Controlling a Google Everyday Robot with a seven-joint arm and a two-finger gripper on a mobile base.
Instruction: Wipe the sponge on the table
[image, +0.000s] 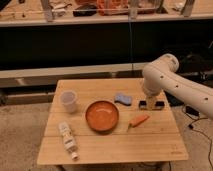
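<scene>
I see the gripper (150, 104), jaws spread, near the surface's (110, 145) right edge, over 1 black bar (159, 104). The sponge (123, 99) lies untouched between it and the orange bowl (102, 115).

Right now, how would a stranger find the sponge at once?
On the wooden table, look beyond the orange bowl, toward its right. The sponge lies left of the gripper over the black bar; it is the only light-blue pad.

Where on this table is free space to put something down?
Free: table front, between bottle and right edge, before orange bowl and carrot. Crowded: back right, where the gripper hangs over the black bar beside the sponge.
</scene>
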